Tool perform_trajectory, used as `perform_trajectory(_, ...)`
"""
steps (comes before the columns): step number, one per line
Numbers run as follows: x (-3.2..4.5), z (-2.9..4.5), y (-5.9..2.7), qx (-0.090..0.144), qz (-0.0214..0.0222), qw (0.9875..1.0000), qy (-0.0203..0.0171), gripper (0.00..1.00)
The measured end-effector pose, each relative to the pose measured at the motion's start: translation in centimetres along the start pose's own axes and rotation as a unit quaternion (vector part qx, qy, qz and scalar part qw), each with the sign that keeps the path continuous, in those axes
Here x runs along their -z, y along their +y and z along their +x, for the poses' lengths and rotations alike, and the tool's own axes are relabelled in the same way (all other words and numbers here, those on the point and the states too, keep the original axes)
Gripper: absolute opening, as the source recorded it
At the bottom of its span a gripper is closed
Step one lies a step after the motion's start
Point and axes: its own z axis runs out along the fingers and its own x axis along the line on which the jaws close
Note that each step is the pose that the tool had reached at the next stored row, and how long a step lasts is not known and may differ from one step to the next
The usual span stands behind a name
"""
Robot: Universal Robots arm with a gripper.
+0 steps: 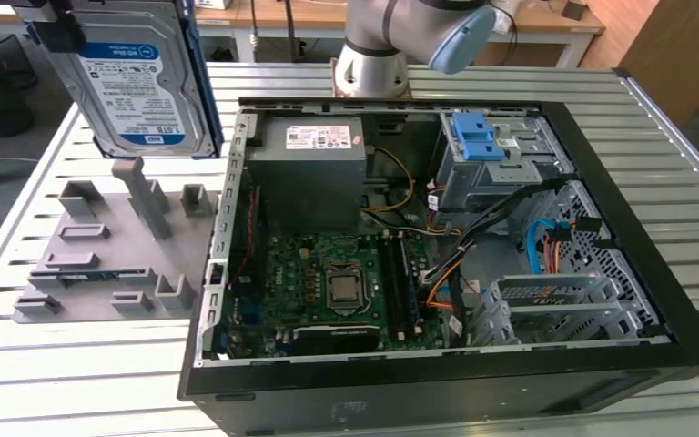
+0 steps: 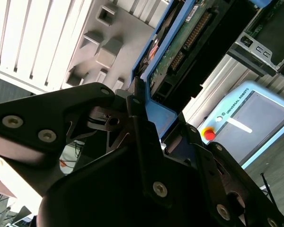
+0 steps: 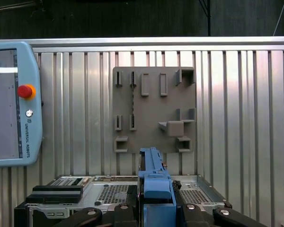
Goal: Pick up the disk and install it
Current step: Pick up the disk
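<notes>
Silver-grey disk (image 1: 143, 86) with white-and-blue label and blue bracket, plain grey fixture plate (image 1: 106, 259) beside the black computer case (image 1: 447, 391), green motherboard (image 1: 338, 278) and light-blue tabs (image 1: 477, 137) inside the case, ribbed silver bench (image 1: 70, 373)

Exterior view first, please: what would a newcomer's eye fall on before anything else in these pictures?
The disk stands out, held on edge in the air at the exterior view's upper left, above the grey fixture plate. The open computer case lies to the exterior view's right, its green board exposed. In the first wrist view the gripper clamps the disk.
</notes>
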Motion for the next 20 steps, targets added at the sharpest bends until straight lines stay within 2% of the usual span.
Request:
perform_trajectory(13,-0.08,0.0,-0.89,0.0,0.0003,1.0,-0.0001,0.37)
perform_trajectory(18,-0.2,0.48,-1.13,0.0,0.0005,1.0,0.0,0.37)
perform_trajectory(20,-0.22,0.62,-1.47,0.0,0.0004,1.0,0.0,0.37)
